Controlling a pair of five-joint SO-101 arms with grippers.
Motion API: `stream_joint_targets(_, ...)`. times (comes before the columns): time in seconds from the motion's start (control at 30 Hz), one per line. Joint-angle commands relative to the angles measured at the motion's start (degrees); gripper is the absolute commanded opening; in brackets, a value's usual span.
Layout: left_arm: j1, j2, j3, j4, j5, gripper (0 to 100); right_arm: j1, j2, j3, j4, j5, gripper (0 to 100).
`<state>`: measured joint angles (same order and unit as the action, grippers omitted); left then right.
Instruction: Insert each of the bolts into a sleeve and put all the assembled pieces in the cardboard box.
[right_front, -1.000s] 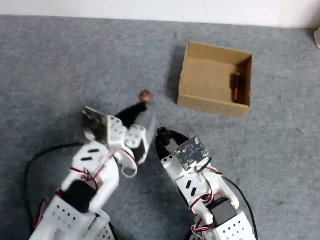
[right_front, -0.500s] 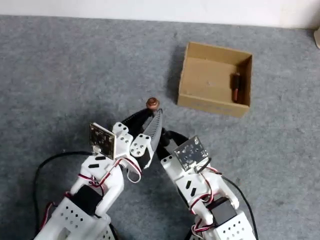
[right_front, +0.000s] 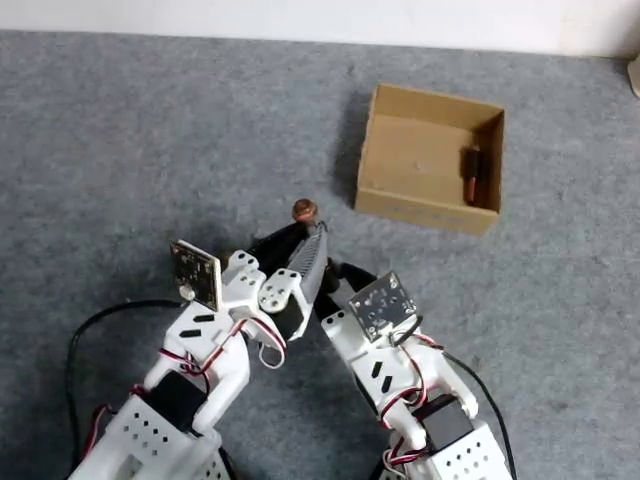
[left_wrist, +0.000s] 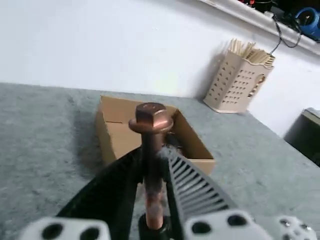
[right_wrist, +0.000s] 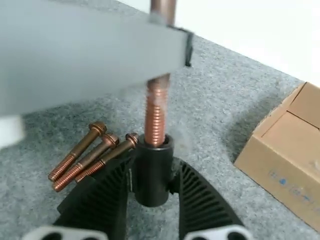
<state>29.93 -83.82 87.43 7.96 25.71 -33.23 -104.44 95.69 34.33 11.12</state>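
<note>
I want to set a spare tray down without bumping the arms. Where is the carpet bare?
Bare carpet spreads left of the cardboard box and to the right arm's right. Crowded mid-table: the bolt in the left gripper meets the sleeve in the right gripper, three loose bolts beside them.

Bright, even diffuse light, soft shadow just beside the cardboard box (right_front: 420, 208)

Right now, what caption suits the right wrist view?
Right jaws grip a black sleeve, a copper bolt standing in it, three bolts nearby.
</note>
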Motion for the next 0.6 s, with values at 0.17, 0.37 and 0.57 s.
stream_joint_targets(0.17,1.98,-1.19,0.13,-1.41,0.79,1,1.27,-0.75,0.48,-1.71,-0.62,0.5)
stream_joint_targets(0.37,5.49,-1.19,2.77,-1.41,0.44,1,4.97,-0.75,0.40,-1.80,-3.52,0.5)
stream_joint_targets(0.57,6.02,-1.19,3.38,-1.41,0.44,1,6.11,-0.75,0.40,-1.80,-3.96,0.5)
